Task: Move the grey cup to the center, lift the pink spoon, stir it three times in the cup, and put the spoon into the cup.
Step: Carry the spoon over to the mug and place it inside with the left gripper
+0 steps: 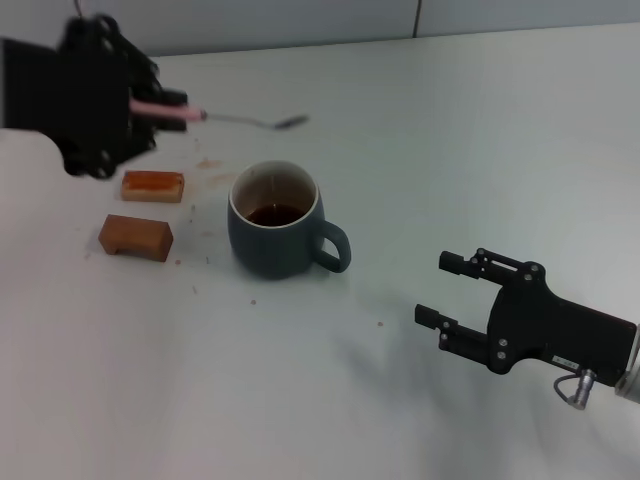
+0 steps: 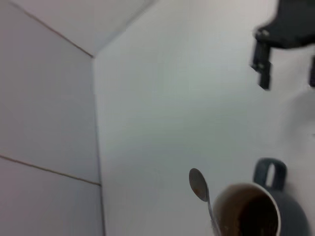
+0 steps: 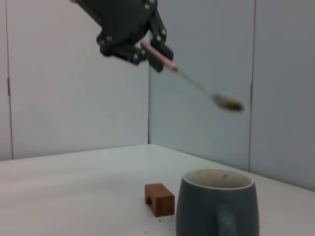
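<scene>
The left gripper (image 1: 165, 108) is clamped on the pink handle of the pink spoon (image 1: 215, 117) and holds it well above the table (image 1: 450, 150); the spoon juts out from the fingers at a downward slant, its metal bowl pointing away from the gripper and tipped slightly down; the bowl looks wet or stained brown in the right wrist view. The grey cup (image 1: 275, 225) stands upright below and ahead of the spoon's tip, not under it; its handle points toward the right gripper (image 1: 455, 300), which waits well off to that side with its jaws spread and nothing between them.

The main risk appears to lie in the descent; the spoon is gripped only at the far end of a slim handle, so a knock against the white rim could twist it in the fingers or pry it loose; a bowl coming down off-centre might also push the cup or tip the dark brown liquid over the edge. Drips from the bowl could land on the table, too. Two brown blocks (image 1: 137, 235) sit beneath the left gripper, beside the cup; a low swing could catch them.

The cup is rounded, dark blue-grey, pale inside, partly filled.
</scene>
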{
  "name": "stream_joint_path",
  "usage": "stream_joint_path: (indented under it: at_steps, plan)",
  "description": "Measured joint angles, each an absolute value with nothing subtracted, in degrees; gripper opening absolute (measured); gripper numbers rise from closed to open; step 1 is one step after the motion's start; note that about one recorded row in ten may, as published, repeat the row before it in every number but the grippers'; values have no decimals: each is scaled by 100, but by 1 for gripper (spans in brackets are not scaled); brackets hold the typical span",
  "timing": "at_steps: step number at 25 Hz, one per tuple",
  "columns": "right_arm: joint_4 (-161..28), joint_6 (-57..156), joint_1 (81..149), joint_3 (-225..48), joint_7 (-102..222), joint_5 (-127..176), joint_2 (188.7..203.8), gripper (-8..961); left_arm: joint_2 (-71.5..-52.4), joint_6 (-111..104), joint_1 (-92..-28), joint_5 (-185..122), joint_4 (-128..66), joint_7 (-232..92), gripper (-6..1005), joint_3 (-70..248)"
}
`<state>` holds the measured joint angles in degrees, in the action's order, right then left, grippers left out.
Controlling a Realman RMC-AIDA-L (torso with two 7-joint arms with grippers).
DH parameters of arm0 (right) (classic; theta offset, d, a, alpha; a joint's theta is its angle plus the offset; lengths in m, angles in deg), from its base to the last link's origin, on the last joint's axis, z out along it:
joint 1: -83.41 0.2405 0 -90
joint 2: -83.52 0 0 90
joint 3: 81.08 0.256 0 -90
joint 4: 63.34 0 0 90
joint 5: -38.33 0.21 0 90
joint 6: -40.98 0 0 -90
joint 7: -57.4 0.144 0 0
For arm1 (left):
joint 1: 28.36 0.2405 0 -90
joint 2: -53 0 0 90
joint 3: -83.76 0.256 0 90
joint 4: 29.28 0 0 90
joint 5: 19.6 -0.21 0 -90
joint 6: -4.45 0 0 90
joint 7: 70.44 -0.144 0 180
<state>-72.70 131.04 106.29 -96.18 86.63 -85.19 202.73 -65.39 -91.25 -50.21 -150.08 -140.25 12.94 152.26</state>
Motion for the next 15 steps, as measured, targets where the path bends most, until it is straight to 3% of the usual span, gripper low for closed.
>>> stream_joint_path:
  at_steps: [15]
  plan:
    - [-7221,13049,10624,-9644,8664,-8524,20279,665,-6554,-8537,-4928,-16802,-14084,1557,141,17083]
